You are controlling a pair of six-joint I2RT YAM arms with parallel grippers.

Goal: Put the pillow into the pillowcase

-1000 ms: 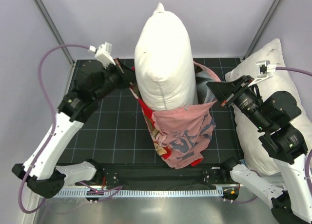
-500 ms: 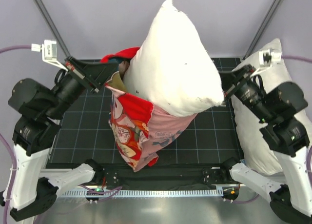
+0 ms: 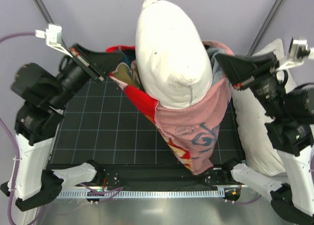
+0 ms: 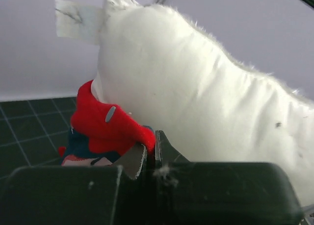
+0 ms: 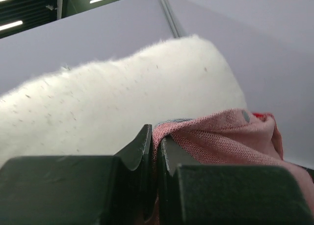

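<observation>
Pillowcase [image 3: 196,132] edges are clamped tight by left hand [image 3: 117,67] and right hand [image 3: 220,61] — the pillow [image 3: 169,53] bottom is hidden inside.

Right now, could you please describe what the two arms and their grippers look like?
The left arm and right arm share one build: white lower links with chunky black cylindrical joints above. The left gripper and right gripper are matte black wedges, each tapering to two flat fingers. A white bracket sits on each wrist, and a mauve cable trails from the left one.
</observation>
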